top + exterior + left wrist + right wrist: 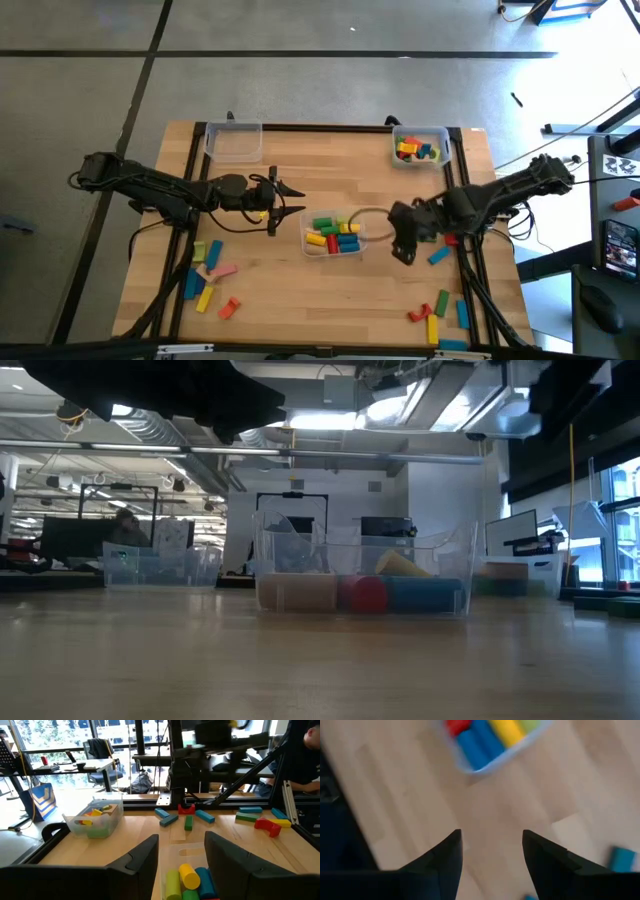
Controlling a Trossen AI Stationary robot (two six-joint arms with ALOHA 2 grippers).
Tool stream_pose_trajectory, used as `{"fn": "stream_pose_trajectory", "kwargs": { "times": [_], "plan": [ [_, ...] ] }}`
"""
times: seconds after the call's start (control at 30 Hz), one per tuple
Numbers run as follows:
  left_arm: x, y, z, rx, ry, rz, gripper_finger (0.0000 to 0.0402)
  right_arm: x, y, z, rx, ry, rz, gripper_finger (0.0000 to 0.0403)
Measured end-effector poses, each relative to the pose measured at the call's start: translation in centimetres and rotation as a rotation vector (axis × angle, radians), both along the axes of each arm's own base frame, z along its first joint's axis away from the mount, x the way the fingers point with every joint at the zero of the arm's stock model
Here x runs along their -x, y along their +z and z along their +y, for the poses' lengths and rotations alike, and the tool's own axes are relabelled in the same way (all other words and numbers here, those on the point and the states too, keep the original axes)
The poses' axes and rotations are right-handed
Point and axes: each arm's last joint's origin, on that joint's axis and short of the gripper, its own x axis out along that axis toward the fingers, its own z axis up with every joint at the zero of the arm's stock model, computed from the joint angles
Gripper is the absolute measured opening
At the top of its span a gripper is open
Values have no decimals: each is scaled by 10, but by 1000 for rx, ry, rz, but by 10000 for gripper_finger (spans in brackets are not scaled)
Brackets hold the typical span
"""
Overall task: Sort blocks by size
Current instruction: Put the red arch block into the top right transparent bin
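On the left edge of the wooden table (300, 290) we see a loose cluster of blocks (207, 274), yellow, green, pink, blue and orange, lying well apart from the bins. Behind them, at the far left of the table, stands a clear bin (233, 140) in which we make out nothing. The left gripper (287, 201) hangs just left of the middle bin (335, 235), its fingers (142, 855) spread apart with nothing between them; past them its wrist view shows a yellow and a green cylinder lying in that bin. The middle bin holds a mix of yellow, green, red and blue pieces (334, 234). Just right of it the right gripper (403, 250) is above bare wood, its fingers (447, 852) likewise parted and holding nothing, the bin's corner just ahead of them. At the far right of the table a third bin (420, 146) carries red, yellow, green and blue blocks. Near the right gripper lies a single blue block (438, 256), and closer to the front right edge sits another scatter of blocks (438, 312), orange, green, yellow and blue.
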Motion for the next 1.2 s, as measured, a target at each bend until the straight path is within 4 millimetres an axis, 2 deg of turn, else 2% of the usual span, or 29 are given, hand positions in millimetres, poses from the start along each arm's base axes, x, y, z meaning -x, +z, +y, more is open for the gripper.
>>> {"fn": "stream_pose_trajectory", "kwargs": {
  "times": [0.23,0.4,0.67,1.2],
  "plan": [
    [0,0,0,-1,0,0,155,13,3,47,-33,174,-94,198],
    [0,0,0,-2,-1,-1,155,18,-4,75,-48,250,-103,198],
    [0,0,0,14,1,-3,155,24,-35,116,-32,369,13,198],
    [0,0,0,20,2,-4,155,41,-105,171,72,526,261,198]
  ]
}}
